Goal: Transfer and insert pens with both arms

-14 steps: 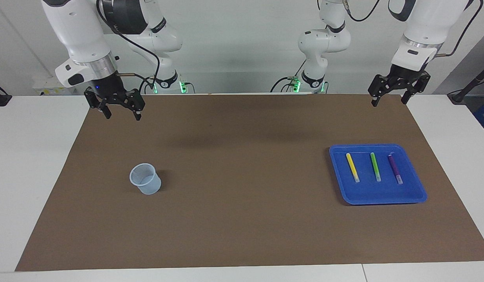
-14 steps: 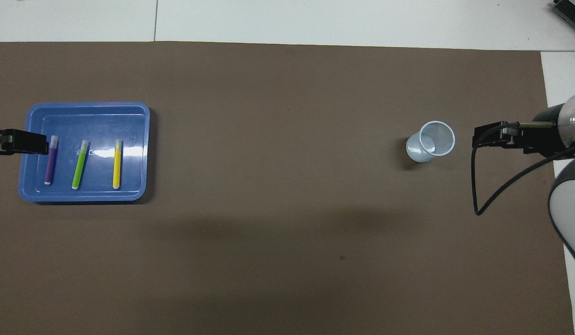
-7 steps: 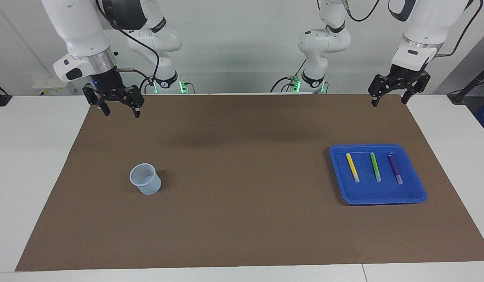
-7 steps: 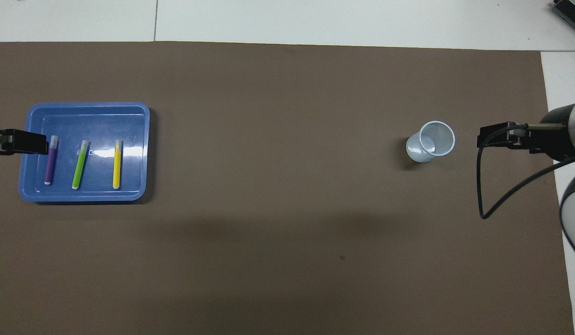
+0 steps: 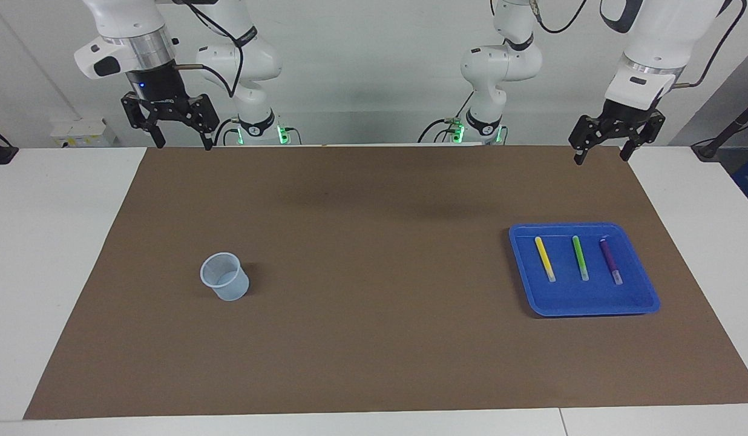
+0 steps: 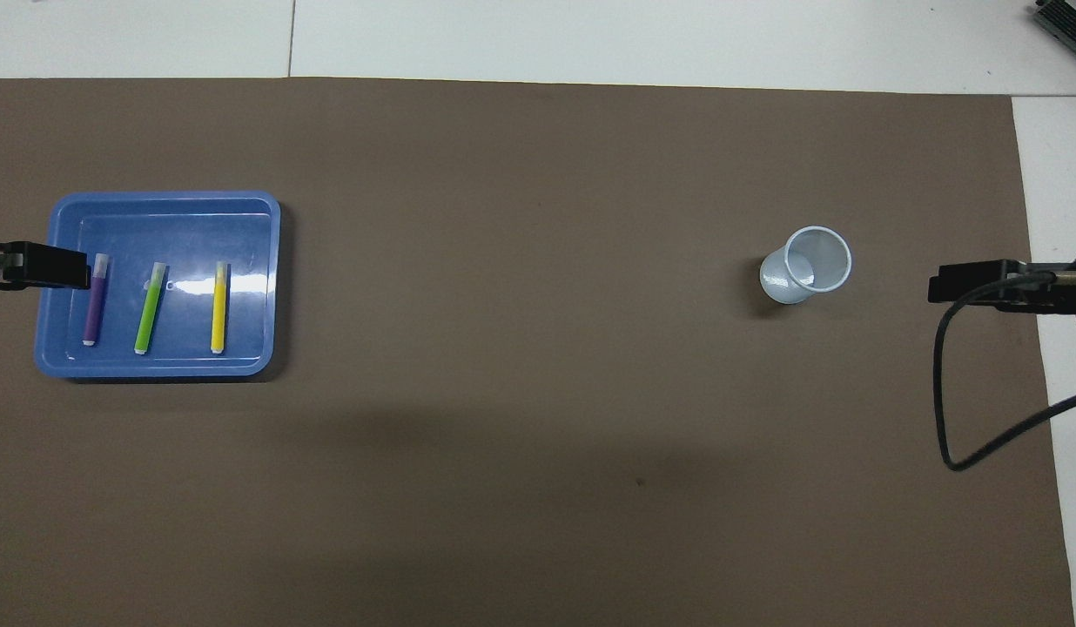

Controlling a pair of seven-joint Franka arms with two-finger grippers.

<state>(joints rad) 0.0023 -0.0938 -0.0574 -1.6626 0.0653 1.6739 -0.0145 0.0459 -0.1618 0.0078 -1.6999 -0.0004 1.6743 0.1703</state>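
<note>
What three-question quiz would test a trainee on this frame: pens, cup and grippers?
1. True or false: the yellow pen already stands in the cup.
2. Which pen lies between the other two in the blue tray? A yellow, B green, C purple.
3. Fill in: the left gripper and the right gripper are both ____ and hold nothing.

Key:
1. False; it lies in the tray with the green pen and the purple pen.
2. B.
3. open.
</note>
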